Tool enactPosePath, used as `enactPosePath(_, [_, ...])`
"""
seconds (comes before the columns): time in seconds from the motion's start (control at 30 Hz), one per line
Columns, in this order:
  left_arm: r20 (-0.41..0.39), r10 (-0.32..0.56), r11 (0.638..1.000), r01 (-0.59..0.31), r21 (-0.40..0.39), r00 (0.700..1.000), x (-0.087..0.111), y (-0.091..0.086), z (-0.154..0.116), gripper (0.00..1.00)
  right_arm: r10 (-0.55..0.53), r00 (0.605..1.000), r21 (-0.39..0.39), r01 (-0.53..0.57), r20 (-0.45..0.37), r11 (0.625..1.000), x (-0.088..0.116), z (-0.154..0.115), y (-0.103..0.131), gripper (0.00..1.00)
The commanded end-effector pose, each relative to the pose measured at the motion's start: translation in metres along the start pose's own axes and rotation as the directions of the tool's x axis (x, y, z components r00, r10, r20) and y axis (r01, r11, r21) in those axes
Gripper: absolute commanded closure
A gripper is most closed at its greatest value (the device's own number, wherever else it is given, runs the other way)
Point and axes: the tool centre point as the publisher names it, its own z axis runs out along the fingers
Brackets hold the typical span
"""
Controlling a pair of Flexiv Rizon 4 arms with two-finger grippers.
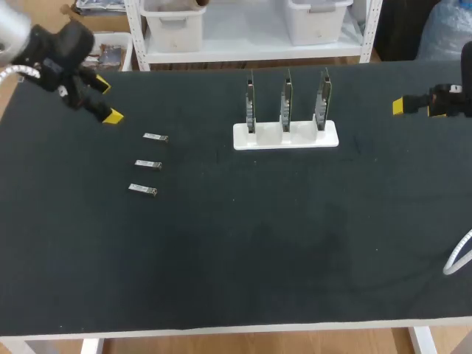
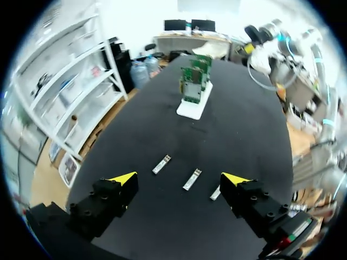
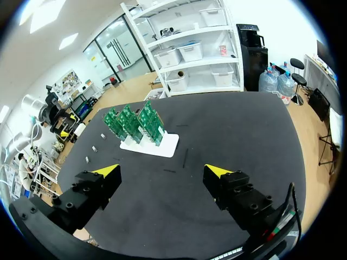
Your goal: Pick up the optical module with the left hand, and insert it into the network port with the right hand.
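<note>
Three small silver optical modules lie in a column on the black table's left part: the far one [image 1: 155, 137], the middle one [image 1: 148, 164] and the near one [image 1: 142, 189]. From the left wrist they show ahead of the fingers as module [image 2: 161, 163], module [image 2: 192, 179] and module [image 2: 215, 193]. Three green network cards [image 1: 285, 103] stand upright in a white holder [image 1: 286, 136] at the table's back middle, also cards [image 3: 133, 122] in the right wrist view. My left gripper [image 1: 106, 102] hovers open at the far left, back from the modules. My right gripper [image 1: 419, 106] stands open at the far right edge.
A white cable [image 1: 459, 256] loops over the table's right edge near the front. The black mat [image 1: 243, 251] covers the whole tabletop, bare across its middle and front.
</note>
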Motion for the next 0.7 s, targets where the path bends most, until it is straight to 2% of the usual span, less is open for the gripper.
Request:
enactPosePath(0.03, [-0.301, 0.416, 0.900, -0.343, 0.267, 0.858, -0.0089, 0.0171, 0.0175, 0.00, 0.000, 1.000, 0.000, 0.000, 0.000, 1.000, 0.0000, 0.0000, 0.0000, 0.00])
enactPosePath(0.13, [-0.313, 0.432, 0.894, -0.356, 0.270, 0.846, -0.0123, 0.0210, 0.0237, 0.00, 0.000, 1.000, 0.000, 0.000, 0.000, 1.000, 0.0000, 0.0000, 0.0000, 0.00])
enactPosePath(0.2, [-0.302, 0.394, 0.912, -0.329, 0.244, 0.868, -0.0160, 0.0230, 0.0258, 0.00, 0.000, 1.000, 0.000, 0.000, 0.000, 1.000, 0.0000, 0.0000, 0.0000, 0.00])
enactPosePath(0.23, [-0.283, 0.349, 0.926, -0.283, 0.250, 0.893, -0.0184, 0.0242, 0.0255, 0.00, 0.000, 1.000, 0.000, 0.000, 0.000, 1.000, 0.0000, 0.0000, 0.0000, 0.00])
enactPosePath(0.7, [-0.283, 0.349, 0.926, -0.283, 0.250, 0.893, -0.0184, 0.0242, 0.0255, 0.00, 0.000, 1.000, 0.000, 0.000, 0.000, 1.000, 0.0000, 0.0000, 0.0000, 0.00])
